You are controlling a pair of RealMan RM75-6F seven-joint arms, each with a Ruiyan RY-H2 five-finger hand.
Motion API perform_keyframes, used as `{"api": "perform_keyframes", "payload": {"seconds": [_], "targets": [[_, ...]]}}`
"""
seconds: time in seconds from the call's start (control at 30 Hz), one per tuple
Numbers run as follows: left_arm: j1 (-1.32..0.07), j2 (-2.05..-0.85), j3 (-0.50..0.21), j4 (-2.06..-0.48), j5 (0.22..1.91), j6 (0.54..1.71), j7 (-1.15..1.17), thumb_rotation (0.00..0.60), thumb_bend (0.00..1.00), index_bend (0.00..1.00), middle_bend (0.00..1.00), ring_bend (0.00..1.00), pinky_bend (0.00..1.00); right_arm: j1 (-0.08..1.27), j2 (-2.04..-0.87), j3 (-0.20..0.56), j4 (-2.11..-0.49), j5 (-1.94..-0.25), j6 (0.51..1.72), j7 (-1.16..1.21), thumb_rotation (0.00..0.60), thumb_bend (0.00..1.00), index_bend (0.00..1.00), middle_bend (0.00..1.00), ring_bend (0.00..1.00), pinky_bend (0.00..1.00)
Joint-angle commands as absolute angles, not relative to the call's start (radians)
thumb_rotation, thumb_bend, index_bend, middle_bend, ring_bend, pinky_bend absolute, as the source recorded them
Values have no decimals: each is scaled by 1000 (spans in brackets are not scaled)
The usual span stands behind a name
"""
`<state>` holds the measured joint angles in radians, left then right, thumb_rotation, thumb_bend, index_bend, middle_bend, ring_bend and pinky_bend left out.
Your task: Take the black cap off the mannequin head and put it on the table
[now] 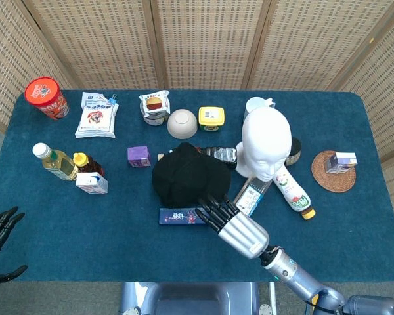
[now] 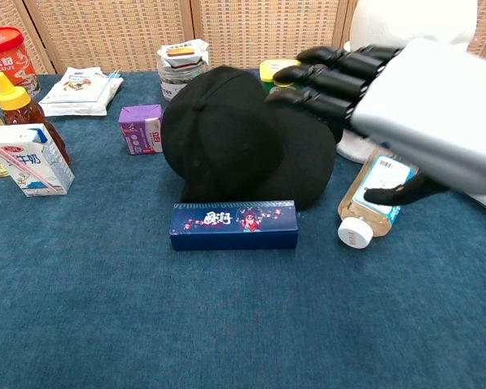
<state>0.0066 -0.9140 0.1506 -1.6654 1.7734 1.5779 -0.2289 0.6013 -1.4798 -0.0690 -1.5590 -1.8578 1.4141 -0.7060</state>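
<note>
Black cap (image 1: 187, 174) on table (image 1: 118, 230); right hand (image 1: 240, 228) empty — fingers (image 2: 332, 81) spread.

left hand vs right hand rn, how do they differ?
Position: the left hand sits at the table's near-left edge, away from every item; the right hand hovers mid-table beside the black cap.
View: the left hand shows only in the head view; the right hand fills the chest view too.
Reach: the right hand's fingers extend over the cap's edge; the left hand reaches toward nothing.
Shared: both hold nothing, fingers apart.
</note>
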Motion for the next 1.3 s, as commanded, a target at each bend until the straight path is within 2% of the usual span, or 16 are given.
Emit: {"api": "perform_keyframes", "payload": {"seconds": [0.03,0.17,0.27,0.43,0.7,0.93,1.13,1.3], "targets": [[7,-915,150,-1667,1772,1576,-225,600,31,0,0,0,0,588,-1425,-68,-1483,-1921,1491,-582,600,0,56,55,20,228],[6,-916,149,-1669,1769,1575,-221,600,32,0,0,0,0,580,-1400,-79,-1396,-1969,1585,-372,600,0,3,30,21,218],[7,-916,146,-1672,1764,1577,-220,600,32,0,0,0,0,559,-1378,-75,-1352,-1960,1625,-301,600,0,0,5,11,186],[18,-921,138,-1669,1753,1602,-226,600,32,0,0,0,0,476,-1336,-66,-1292,-1858,1669,-191,600,0,0,0,0,134],[22,-929,140,-1667,1759,1602,-212,600,32,0,0,0,0,351,-1307,-53,-1195,-1756,1754,-27,600,0,0,0,0,122],[28,-938,138,-1669,1759,1608,-191,600,32,0,0,0,0,275,-1258,-57,-1288,-1700,1752,19,600,0,0,0,0,148],[39,-946,126,-1670,1736,1625,-187,600,32,0,0,0,0,238,-1200,-70,-1415,-1662,1698,-68,600,0,0,0,0,100],[53,-963,103,-1668,1707,1657,-176,600,32,0,0,0,0,233,-1174,-83,-1485,-1669,1649,-63,600,0,0,0,0,103]]}}
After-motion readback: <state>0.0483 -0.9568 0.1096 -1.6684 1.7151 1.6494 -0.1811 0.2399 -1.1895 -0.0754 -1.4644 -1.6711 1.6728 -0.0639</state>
